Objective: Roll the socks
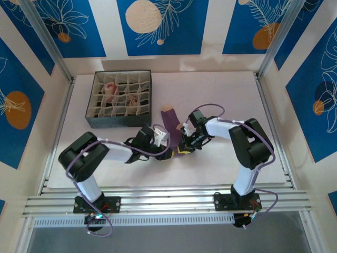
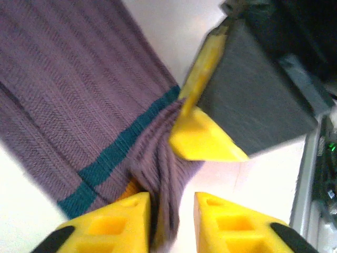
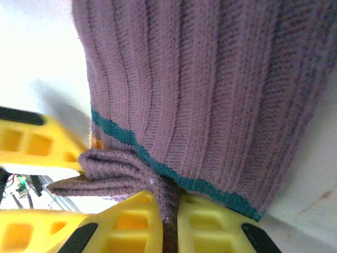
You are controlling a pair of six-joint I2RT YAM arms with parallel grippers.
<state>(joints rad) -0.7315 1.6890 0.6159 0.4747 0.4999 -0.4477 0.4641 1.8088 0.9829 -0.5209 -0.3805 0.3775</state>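
A purple ribbed sock (image 1: pixel 170 122) with a tan toe lies on the white table, its teal-banded cuff (image 3: pixel 158 168) towards the arms. My right gripper (image 3: pixel 168 224) is shut on a bunched fold of that cuff. My left gripper (image 2: pixel 172 205) is at the same cuff end with its jaws parted. The gathered purple fabric (image 2: pixel 160 174) rests against its left finger (image 2: pixel 121 221), and bare table shows beside the other finger. In the top view the two grippers meet at the sock's near end, left gripper (image 1: pixel 175 148) and right gripper (image 1: pixel 186 143).
A dark grid-divided box (image 1: pixel 118 122) stands at the back left, just beyond the left arm. It holds rolled socks (image 1: pixel 109 89) in its cells. One of the right gripper's yellow fingers (image 2: pixel 202 139) sits close in front of my left gripper.
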